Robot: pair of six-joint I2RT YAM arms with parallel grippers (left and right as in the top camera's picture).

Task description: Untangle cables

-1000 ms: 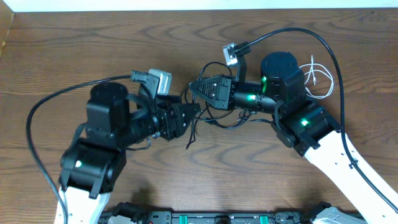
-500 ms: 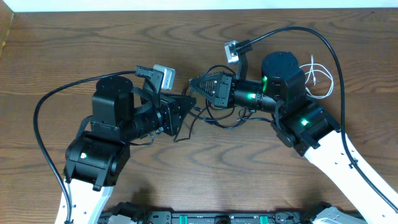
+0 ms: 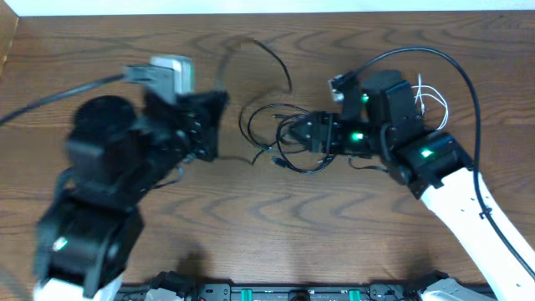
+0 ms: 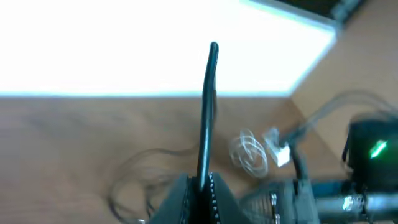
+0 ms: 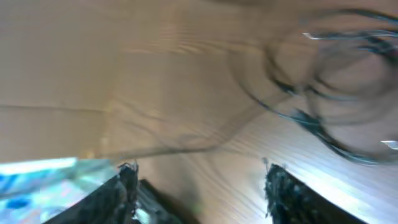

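The cables (image 3: 280, 142) lay mostly as loose black loops on the table (image 3: 84, 33) between your two arms. The white cable (image 4: 249, 152) sat coiled apart from them, out past the right arm. Your left gripper (image 4: 200, 186) was clamped on one black strand (image 4: 208, 106). In the left wrist view the strand rose straight up from between the closed fingers, and from overhead it arced toward the far edge and back down toward the loops. That arm was blurred in the overhead view. Your right gripper (image 5: 202, 183) had its fingers (image 5: 127, 186) wide apart with nothing between them, pointing left at the edge of the black loops. The loops showed blurred in the upper right of its wrist view. Whether it touched them, you could not have told.
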